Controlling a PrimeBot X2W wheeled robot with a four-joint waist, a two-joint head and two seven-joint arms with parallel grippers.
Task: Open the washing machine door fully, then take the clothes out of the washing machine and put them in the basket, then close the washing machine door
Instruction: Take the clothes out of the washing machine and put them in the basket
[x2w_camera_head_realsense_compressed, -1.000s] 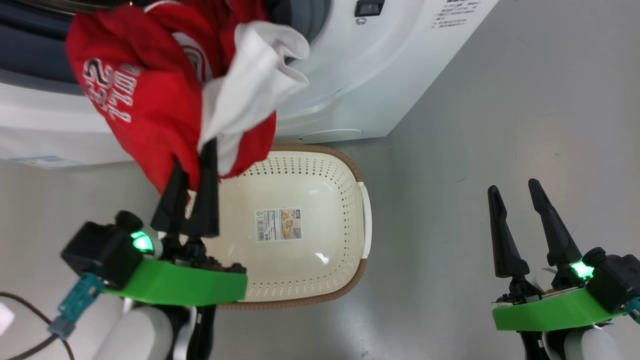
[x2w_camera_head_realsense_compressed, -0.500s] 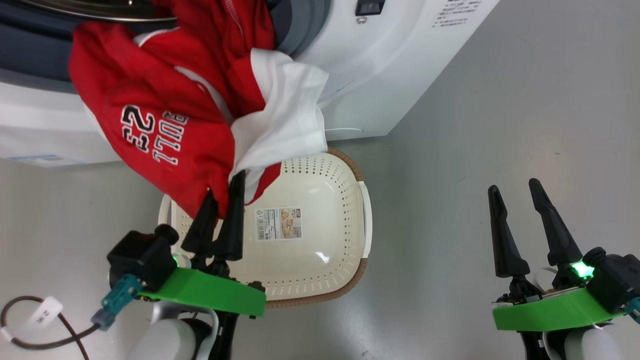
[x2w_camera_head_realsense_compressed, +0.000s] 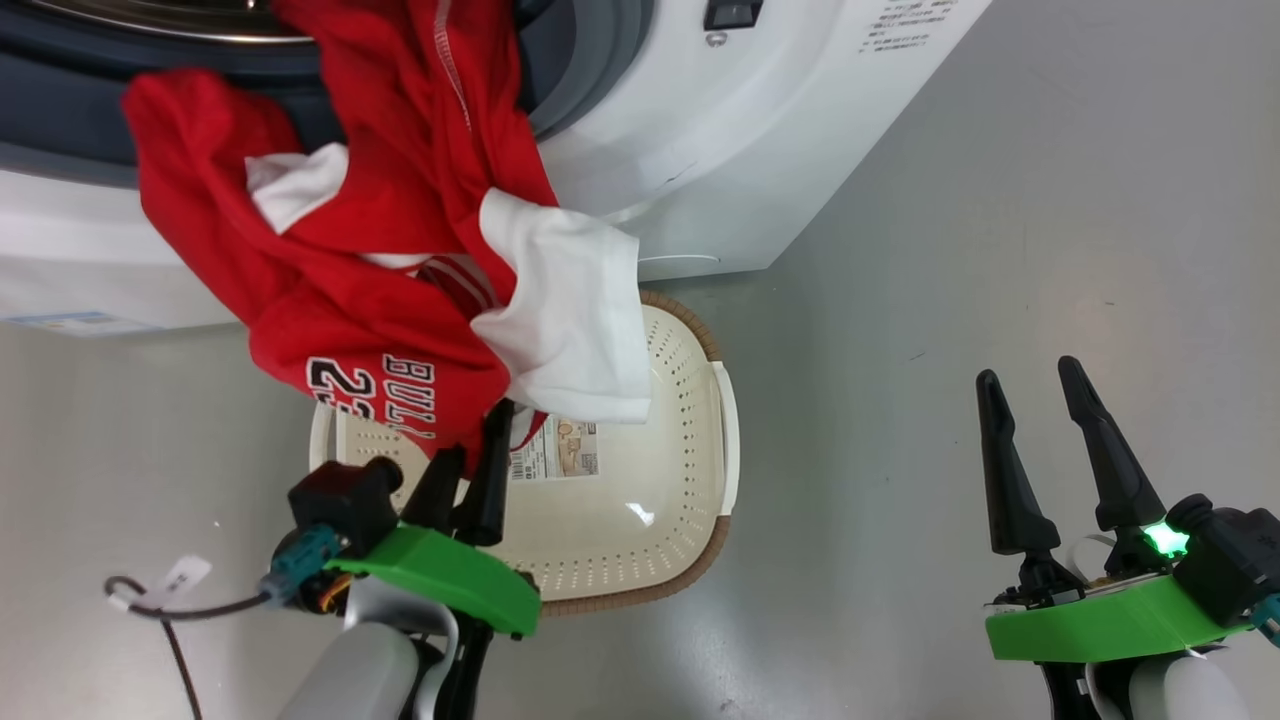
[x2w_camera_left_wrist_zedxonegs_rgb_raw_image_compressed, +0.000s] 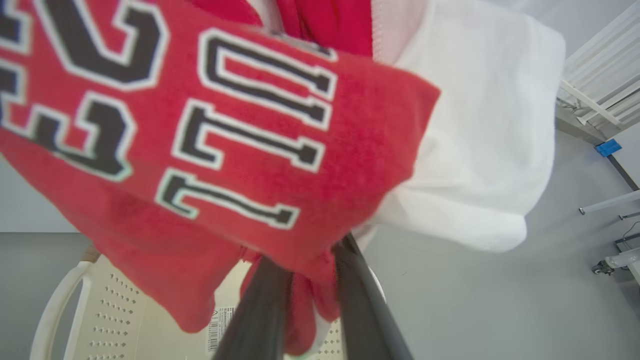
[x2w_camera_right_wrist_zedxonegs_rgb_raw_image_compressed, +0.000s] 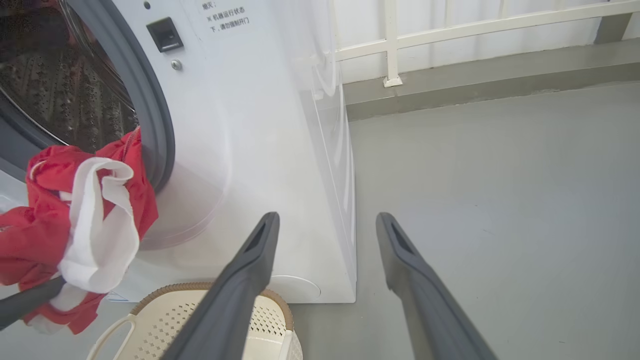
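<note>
My left fingers (x2w_camera_head_realsense_compressed: 488, 480) pinched the hem of the bright red, white-panelled jersey clothes (x2w_camera_head_realsense_compressed: 380, 330), which hung above the cream perforated plastic basket (x2w_camera_head_realsense_compressed: 690, 400), far end draped across the mouth of the big white washing machine (x2w_camera_head_realsense_compressed: 720, 150). My right fingers (x2w_camera_head_realsense_compressed: 1005, 480) stood spread, empty. Had I let go then, I reckoned the tail might catch on the grey rubber gasket (x2w_camera_head_realsense_compressed: 600, 50) and slump outside the basket.
</note>
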